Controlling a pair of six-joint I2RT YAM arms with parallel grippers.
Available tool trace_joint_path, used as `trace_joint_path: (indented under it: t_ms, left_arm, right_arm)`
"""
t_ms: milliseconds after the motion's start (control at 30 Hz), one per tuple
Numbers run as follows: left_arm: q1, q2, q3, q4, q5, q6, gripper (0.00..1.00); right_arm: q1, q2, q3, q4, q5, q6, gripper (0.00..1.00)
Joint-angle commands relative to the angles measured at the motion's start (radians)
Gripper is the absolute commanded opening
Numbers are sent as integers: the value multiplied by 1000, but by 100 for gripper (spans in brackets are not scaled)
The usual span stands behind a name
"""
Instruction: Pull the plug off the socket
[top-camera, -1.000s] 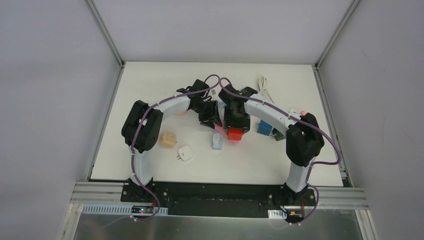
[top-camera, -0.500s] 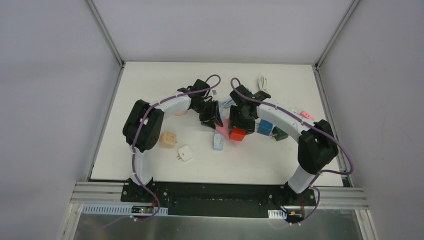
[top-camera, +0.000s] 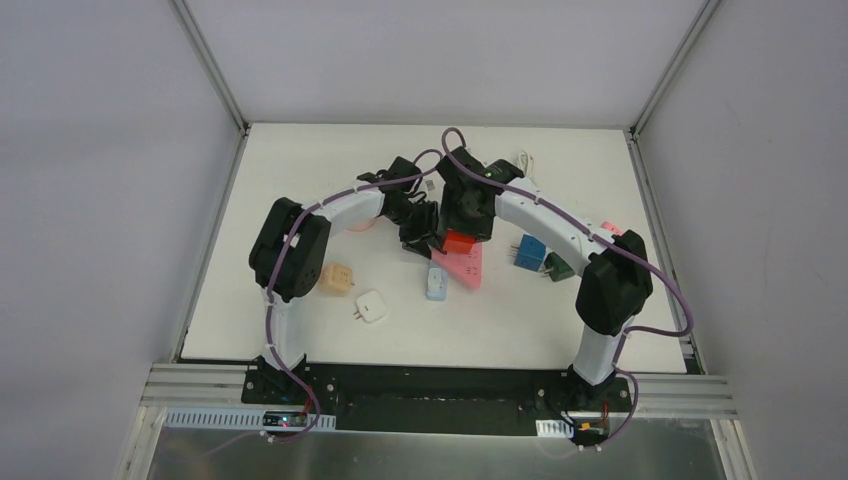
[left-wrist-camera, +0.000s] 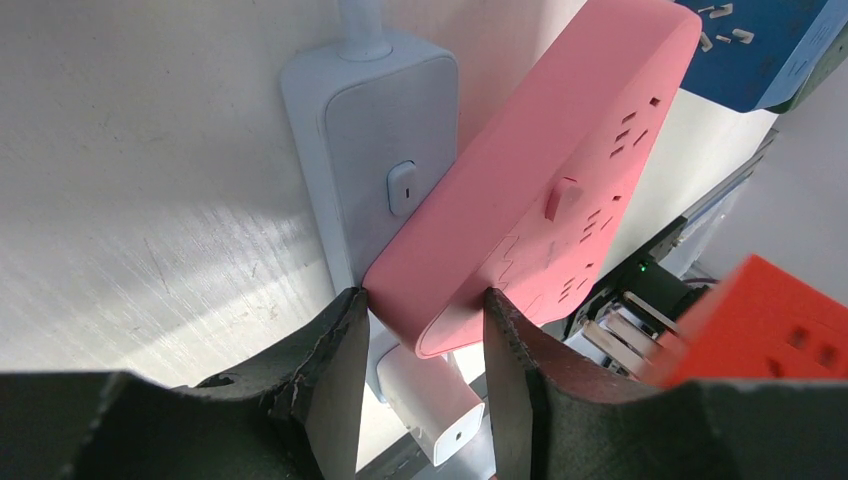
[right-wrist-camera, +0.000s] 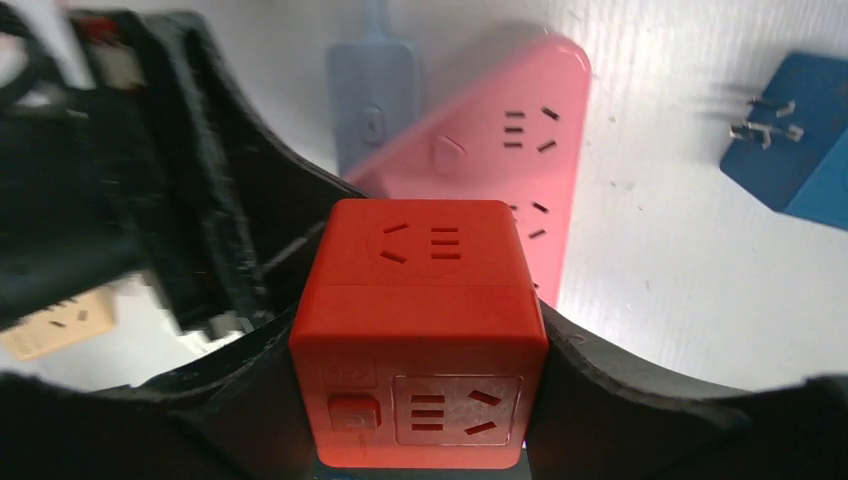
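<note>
The pink socket strip (top-camera: 464, 266) lies mid-table, its far end clamped between my left gripper's (top-camera: 424, 237) fingers. In the left wrist view the strip (left-wrist-camera: 540, 190) sits tight between the two pads of the left gripper (left-wrist-camera: 422, 305). My right gripper (top-camera: 459, 238) is shut on the red cube plug (top-camera: 459, 243) and holds it over the strip's far part, apart from it. In the right wrist view the cube (right-wrist-camera: 420, 300) fills the right gripper (right-wrist-camera: 420, 345), with the strip (right-wrist-camera: 520, 160) below. The cube's prongs are hidden there.
A light blue strip (top-camera: 435, 283) lies beside the pink one, with a white charger (left-wrist-camera: 430, 400) on top of it. A beige cube (top-camera: 336, 278) and a white plug (top-camera: 371, 306) lie at the left. A blue plug (top-camera: 529, 254), a dark green one (top-camera: 558, 268) and a white cable (top-camera: 527, 165) lie at the right.
My right gripper has lifted the red cube off the near end of the pink strip and carried it toward the far side. The left gripper has stayed clamped on the strip.
</note>
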Motion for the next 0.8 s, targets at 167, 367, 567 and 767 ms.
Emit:
trace_joint_path:
  t_ms: [167,367,567,767]
  left_arm:
    - [-63,149,-69,-220,-177,76,17]
    - [-63,139,-36,-235,-149,88,20]
    - [-63,117,13,-247,-117,92,27]
    - [-63,52,10,-146,-86,8,39]
  right_arm:
    - [-18,-96,-16,108,-40,13,0]
    - [-89,-250,-179,177,-112,15,0]
    - [-159,-395,-372,186,-92,26,6]
    - [-180,-428,-528,103,-13,78,17]
